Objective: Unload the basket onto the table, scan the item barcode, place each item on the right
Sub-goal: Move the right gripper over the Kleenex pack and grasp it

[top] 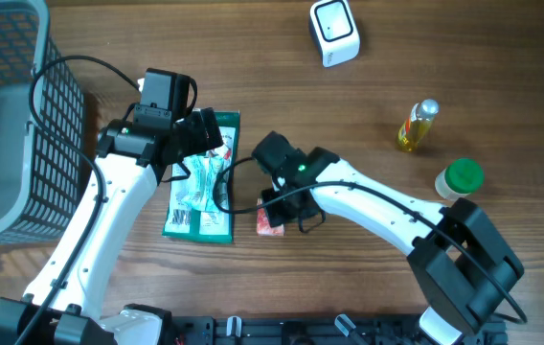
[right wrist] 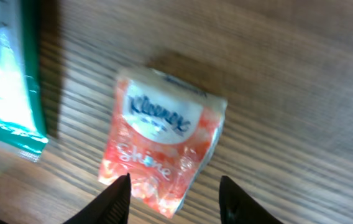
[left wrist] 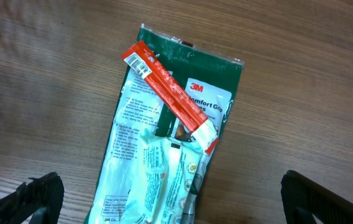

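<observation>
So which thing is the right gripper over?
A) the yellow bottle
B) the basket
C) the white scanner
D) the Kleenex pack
D: the right wrist view shows the Kleenex pack just ahead of the right gripper, with its tips on either side of the pack's near end.

Shows tissue pack (top: 268, 227) mostly hidden under right gripper (top: 283, 213), basket (top: 56, 125) cropped at left edge, green packet (left wrist: 183, 68) partly hidden under left gripper.
</observation>
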`<state>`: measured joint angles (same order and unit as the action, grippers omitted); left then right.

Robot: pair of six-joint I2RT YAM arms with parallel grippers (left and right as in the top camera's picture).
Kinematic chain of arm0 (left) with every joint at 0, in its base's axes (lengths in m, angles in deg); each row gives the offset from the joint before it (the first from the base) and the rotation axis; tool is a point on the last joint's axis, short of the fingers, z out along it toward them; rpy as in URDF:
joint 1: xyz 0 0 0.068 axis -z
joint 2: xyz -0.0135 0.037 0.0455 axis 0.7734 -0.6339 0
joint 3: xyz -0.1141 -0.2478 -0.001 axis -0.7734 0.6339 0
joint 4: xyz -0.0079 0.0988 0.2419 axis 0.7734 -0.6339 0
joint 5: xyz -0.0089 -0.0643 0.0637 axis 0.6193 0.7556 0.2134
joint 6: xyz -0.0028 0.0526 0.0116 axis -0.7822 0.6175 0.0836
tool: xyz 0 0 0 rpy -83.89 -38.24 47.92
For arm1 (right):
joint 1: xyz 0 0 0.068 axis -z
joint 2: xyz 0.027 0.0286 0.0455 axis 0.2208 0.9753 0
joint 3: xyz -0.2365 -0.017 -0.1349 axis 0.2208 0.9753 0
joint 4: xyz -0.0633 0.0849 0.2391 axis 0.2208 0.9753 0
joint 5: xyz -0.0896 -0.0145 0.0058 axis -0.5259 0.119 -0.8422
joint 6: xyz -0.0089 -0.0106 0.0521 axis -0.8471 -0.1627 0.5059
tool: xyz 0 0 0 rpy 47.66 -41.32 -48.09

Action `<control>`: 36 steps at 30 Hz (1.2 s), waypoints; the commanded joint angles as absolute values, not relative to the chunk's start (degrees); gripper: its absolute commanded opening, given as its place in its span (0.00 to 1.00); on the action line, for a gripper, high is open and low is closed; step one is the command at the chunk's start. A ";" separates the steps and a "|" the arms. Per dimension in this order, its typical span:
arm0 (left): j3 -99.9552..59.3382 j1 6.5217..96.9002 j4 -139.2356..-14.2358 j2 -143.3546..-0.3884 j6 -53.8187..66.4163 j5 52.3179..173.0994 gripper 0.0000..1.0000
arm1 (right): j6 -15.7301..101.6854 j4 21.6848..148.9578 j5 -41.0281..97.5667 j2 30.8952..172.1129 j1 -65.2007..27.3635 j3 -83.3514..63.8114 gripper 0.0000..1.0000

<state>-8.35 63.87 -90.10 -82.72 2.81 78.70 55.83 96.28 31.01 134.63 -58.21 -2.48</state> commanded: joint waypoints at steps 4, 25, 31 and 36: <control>-9.12 63.66 -89.95 -82.50 3.29 77.93 1.00 | 61.18 92.02 32.28 133.71 -58.25 2.96 0.26; -9.12 63.66 -89.95 -82.50 3.29 77.93 1.00 | 45.78 101.64 30.82 133.47 -44.15 -15.73 0.38; -9.12 63.66 -89.95 -82.50 3.29 77.93 1.00 | 51.65 101.42 19.49 134.06 -53.75 -12.40 0.43; -9.12 63.66 -89.95 -82.50 3.29 77.93 1.00 | 55.26 100.94 9.75 136.03 -57.27 -11.27 0.37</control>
<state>-8.33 63.87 -90.08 -82.72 2.81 78.70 52.88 101.42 16.28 134.76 -57.00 -11.86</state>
